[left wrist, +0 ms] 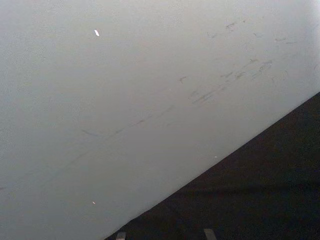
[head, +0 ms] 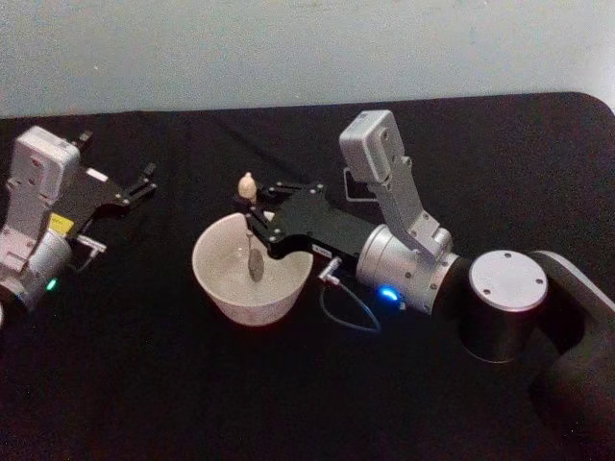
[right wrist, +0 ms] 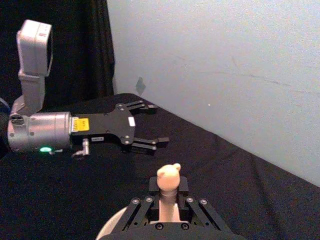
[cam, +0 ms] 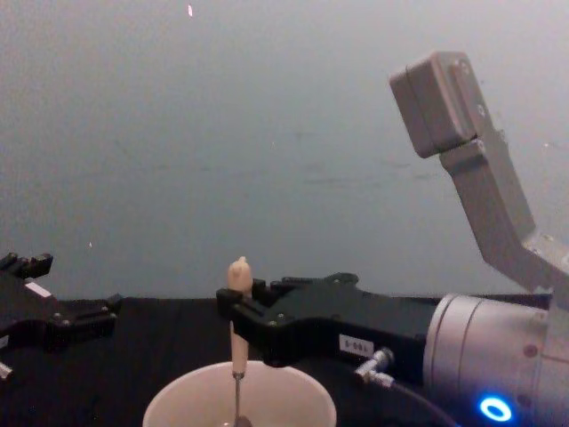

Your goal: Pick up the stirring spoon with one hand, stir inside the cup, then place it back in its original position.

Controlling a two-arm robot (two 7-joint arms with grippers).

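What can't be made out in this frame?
Cup contents: head view, too blurred to tell.
Cup base: chest view, cut by the bottom edge.
Spoon shaft: right wrist view, hidden under the right gripper holding it.
Left gripper body: chest view, cut by the left edge.

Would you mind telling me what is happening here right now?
The right end effector holds the spoon upright by its wooden handle, with its bowl down inside the cup, so this looks like the stirring stage. The left end effector hangs open and idle over the table, off to the left.
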